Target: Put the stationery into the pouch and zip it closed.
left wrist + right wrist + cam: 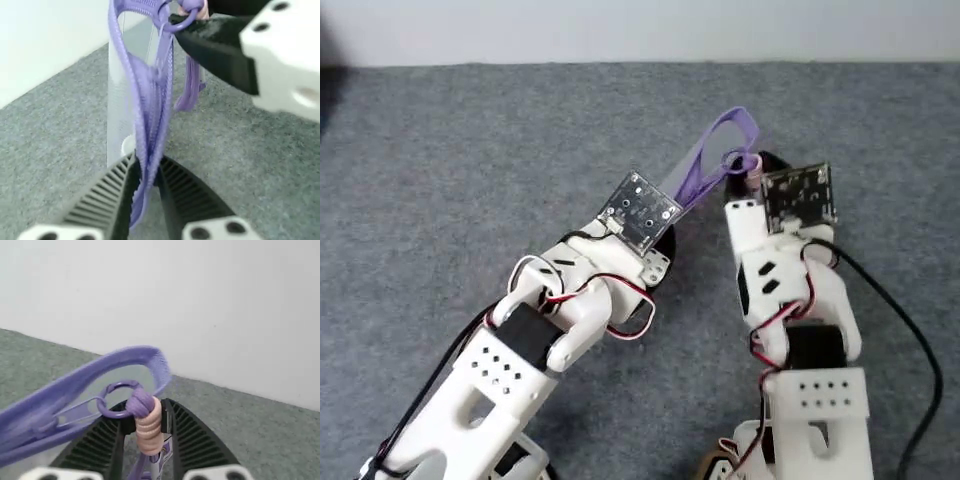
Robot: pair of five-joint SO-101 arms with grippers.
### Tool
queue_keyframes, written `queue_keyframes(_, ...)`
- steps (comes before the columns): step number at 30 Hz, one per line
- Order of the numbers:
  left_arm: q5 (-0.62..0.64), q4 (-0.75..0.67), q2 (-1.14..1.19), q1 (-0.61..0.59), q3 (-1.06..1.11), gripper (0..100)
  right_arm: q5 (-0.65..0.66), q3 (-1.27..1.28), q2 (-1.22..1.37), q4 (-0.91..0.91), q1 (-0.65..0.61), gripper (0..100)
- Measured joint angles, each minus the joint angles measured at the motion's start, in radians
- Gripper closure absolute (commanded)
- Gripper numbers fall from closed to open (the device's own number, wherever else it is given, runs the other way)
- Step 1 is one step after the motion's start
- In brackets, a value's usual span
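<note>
Two hands hold the pouch (708,158) taut over the tabletop (470,180) — left hand (145,182) pinches the zip edge (150,120) as anchor, right hand (147,415) clamps the pink cord (149,429) of the zip pull, likely for zipping.

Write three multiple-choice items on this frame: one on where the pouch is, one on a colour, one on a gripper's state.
1. Where is the pouch?
A. Flat on the table, apart from both arms.
B. Held between the two grippers.
C. In a person's hand.

2. What colour is its zipper?
A. Green.
B. Red.
C. Purple.

3. How is the left gripper?
A. Shut on the pouch.
B. Wide open, holding nothing.
C. Shut on a pen.

Answers:
1 B: the left gripper pinches its edge and the right gripper grips the zipper pull.
2 C: the tape is purple in every view.
3 A: its jaws close on the zipper edge.
</note>
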Motion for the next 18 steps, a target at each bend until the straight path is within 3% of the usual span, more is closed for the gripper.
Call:
queue_keyframes(14, 0.0, 0.097, -0.097, -0.057, 0.0, 99, 0.002, -0.247, 0.47, -0.158, 0.138, 99.1)
queue_keyframes(18, 0.005, 0.14, -0.143, -0.08, 0.02, 99, 0.002, -0.35, 0.626, -0.166, 0.239, 99.1)
